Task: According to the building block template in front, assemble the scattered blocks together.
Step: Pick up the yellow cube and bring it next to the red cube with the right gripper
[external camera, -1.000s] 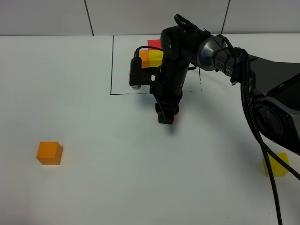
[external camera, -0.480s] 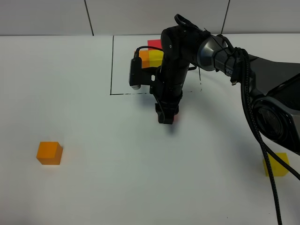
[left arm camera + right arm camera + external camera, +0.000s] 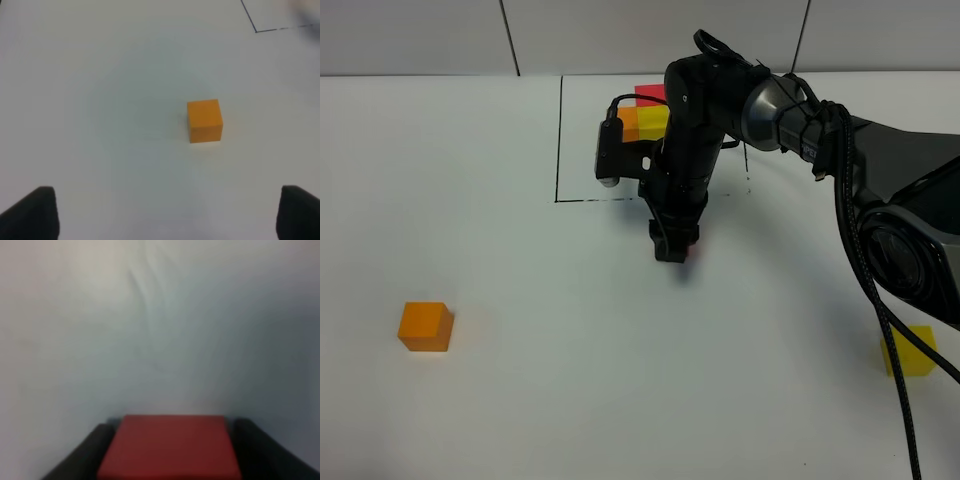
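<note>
Right wrist: you are watching the right gripper [image 3: 170, 460] clamping the red cube [image 3: 170, 442], blurred. Left wrist: the left gripper [image 3: 167, 215] is gaping wide, empty, the orange cube [image 3: 204, 120] lying ahead on the bench [image 3: 100, 100]. From above, the right arm [image 3: 790, 110] is hiding part of the template [image 3: 642, 120] just behind it.
</note>
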`<state>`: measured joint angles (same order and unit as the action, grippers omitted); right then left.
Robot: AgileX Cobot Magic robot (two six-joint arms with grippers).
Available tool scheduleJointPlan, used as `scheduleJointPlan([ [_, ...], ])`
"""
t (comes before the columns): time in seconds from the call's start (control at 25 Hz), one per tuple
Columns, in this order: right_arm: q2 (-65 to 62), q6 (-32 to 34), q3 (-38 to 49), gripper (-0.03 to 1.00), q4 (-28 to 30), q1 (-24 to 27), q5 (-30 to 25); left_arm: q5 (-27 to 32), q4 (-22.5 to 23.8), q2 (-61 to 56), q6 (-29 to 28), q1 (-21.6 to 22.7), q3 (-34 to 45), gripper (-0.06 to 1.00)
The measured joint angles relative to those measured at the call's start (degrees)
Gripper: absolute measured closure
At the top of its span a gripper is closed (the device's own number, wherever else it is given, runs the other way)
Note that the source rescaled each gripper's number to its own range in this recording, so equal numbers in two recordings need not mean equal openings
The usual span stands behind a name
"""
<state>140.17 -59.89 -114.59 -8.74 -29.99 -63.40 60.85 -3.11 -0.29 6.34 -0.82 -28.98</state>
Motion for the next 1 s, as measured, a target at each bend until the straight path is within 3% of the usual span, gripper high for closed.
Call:
scheduleJointPlan([
  [0.16,-0.4,2.4,0.0,0.44,0.1,0.0,0.2,0.0,0.0,0.0,0.0,0.0,0.0,-0.05],
  [0.28,-2.1,5.0,0.0,0.29,0.2,0.0,0.0,0.0,0.0,0.0,0.0,0.0,0.0,-0.05],
  [0.48,-8.7,13.4,0.7,0.25,1.5,0.9,-2.9,0.0,0.0,0.0,0.0,0.0,0.0,-0.05],
  [0.6,-14.8,19.7,6.2,0.25,2.2,3.6,-2.9,0.0,0.0,0.0,0.0,0.0,0.0,-0.05],
  [0.72,-22.8,27.8,17.6,0.25,2.6,7.5,1.1,0.0,0.0,0.0,0.0,0.0,0.0,-0.05],
  [0.84,-33.1,39.6,34.1,0.25,3.6,11.5,7.9,0.0,0.0,0.0,0.0,0.0,0.0,-0.05],
  [1.0,-48.9,52.9,53.9,0.25,8.0,17.0,14.5,0.0,0.0,0.0,0.0,0.0,0.0,-0.05],
])
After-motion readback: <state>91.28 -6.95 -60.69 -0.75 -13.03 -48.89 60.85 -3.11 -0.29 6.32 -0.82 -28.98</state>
